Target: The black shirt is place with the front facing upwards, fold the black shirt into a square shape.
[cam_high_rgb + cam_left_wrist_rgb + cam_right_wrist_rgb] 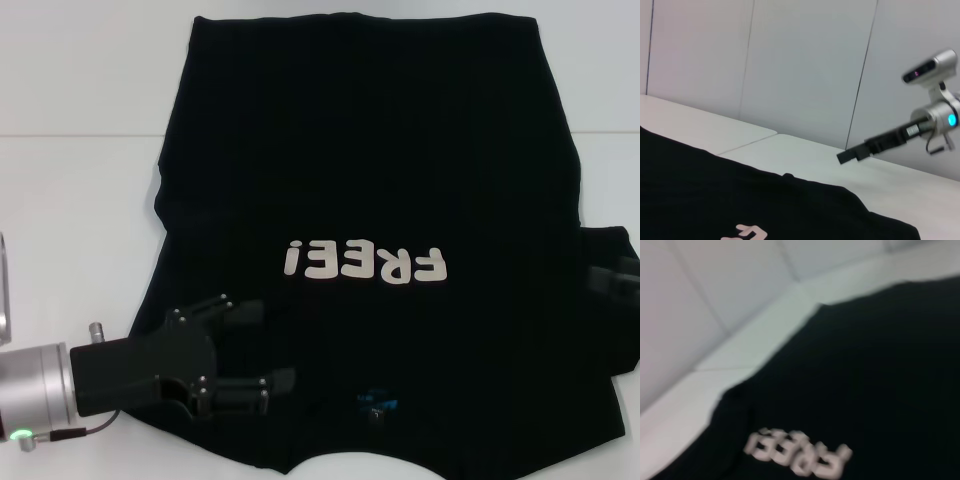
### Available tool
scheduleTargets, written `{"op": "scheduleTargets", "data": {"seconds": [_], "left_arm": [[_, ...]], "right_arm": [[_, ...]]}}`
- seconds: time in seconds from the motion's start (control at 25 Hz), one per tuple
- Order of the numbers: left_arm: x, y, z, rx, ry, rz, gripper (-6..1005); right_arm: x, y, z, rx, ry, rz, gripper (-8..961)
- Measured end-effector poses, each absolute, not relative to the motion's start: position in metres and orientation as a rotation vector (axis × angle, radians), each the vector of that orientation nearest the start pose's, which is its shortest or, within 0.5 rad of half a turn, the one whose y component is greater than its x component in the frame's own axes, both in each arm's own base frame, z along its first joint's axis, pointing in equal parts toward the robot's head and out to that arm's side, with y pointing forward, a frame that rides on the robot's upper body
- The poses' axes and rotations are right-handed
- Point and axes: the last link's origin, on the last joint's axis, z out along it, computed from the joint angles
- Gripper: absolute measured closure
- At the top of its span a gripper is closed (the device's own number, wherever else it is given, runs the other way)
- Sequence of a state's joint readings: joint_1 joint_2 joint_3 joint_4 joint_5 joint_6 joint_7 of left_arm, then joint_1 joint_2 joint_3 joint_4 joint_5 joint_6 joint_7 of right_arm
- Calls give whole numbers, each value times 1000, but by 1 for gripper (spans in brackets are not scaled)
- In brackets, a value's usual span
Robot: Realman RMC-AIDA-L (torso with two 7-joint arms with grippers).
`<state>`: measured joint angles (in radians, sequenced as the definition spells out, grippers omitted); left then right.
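White table [70,200] holds the black shirt [380,170] spread front up, its near collar edge cut off, the left gripper [268,348] spread open over its collar-side corner, the right gripper [846,156] barely visible, state unclear.

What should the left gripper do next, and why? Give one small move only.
Probably lower and close on the cloth beneath it. The left gripper hovers open over the near left part of the black shirt, which lies flat with the FREE! lettering facing up, its left sleeve already folded in. The right gripper sits at the shirt's right edge.
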<state>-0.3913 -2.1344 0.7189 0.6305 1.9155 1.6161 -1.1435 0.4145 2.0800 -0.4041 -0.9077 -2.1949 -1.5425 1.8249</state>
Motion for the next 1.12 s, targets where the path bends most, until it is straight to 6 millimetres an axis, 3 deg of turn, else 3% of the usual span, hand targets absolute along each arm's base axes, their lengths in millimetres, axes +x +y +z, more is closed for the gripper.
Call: {"op": "scheduleTargets", "data": {"seconds": [0.2,0.4,0.64,1.12], "left_arm": [[-278,283,-22,-2712,-468,-805,54],[-279,283,-21,-2708,-458,-799,55],[-278,284,-22,-2716,-445,-798,57],[-278,283,-22,-2717,-451,-802,59]], "right_arm": [[328,319,113,-2140,1480,371,145],[326,328,125,-2017,1692,164,146],[321,343,127,-1947,1729,-49,146],[329,357,100,-1958,1803,-118,146]]}}
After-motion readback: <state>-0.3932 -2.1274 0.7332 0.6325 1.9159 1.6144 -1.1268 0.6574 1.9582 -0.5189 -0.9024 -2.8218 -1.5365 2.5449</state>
